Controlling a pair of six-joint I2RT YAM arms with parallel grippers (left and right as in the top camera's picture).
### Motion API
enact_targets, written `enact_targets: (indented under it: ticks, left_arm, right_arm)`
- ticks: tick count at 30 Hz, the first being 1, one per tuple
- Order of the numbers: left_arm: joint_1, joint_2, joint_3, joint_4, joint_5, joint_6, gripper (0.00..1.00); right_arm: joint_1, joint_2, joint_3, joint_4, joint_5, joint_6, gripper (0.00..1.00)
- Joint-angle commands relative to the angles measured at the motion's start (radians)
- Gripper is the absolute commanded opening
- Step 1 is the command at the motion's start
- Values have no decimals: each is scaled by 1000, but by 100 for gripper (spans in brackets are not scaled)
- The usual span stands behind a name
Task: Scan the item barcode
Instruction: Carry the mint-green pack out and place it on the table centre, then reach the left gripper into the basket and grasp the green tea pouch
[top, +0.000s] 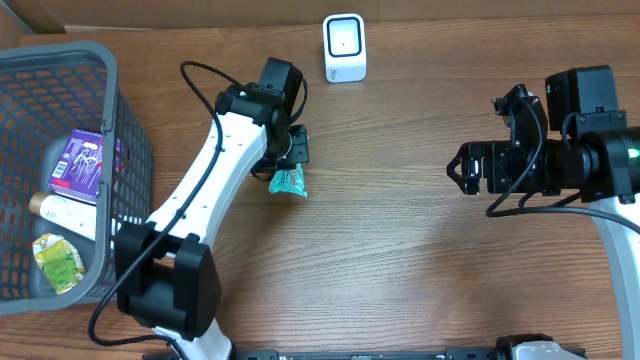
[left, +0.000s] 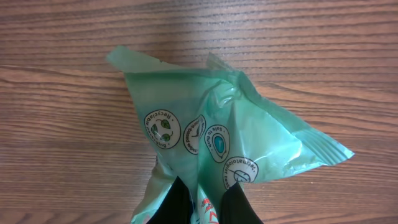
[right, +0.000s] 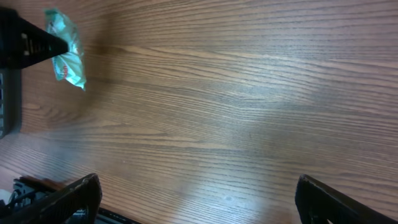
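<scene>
Mock shop checkout on a wooden table (top: 400, 250): white barcode scanner (top: 345, 47), grey basket (top: 128, 150) of groceries (top: 85, 165).

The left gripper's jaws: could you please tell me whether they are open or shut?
Shut on the green packet: the left wrist view shows its middle pinched between the black jaws of the left gripper.

You have one green plastic packet (top: 289, 181), one white box-shaped scanner (top: 345, 47), one grey mesh basket (top: 132, 150), and three packaged goods (top: 85, 163).

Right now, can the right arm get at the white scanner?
Likely yes: the right hand is open and empty, with only bare table between it and the scanner; the left hand holds its packet aside.
</scene>
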Motion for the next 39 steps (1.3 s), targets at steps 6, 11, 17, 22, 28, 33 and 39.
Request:
enact_targets:
  ticks: [6, 11, 17, 22, 28, 33, 39]
  left_arm:
    - [-32, 39, -4, 24, 34, -20, 29]
    - [-32, 38, 2, 35, 27, -20, 45]
    - [31, -5, 207, -106, 5, -20, 47]
    - [123, -105, 495, -292, -124, -8, 47]
    - [326, -258, 640, -452, -223, -22, 74]
    - [583, -321, 639, -560, -235, -29, 82]
    - [878, -323, 456, -566, -234, -32, 83]
  right_arm:
    - [5, -7, 15, 2, 6, 6, 100]
    - [5, -7, 15, 5, 6, 6, 100]
    - [5, -7, 15, 2, 6, 6, 100]
    - [5, -7, 15, -2, 6, 6, 100]
    - [5, -7, 15, -2, 6, 6, 100]
    - [5, -7, 15, -2, 6, 6, 100]
    - [5, -7, 15, -1, -12, 6, 100]
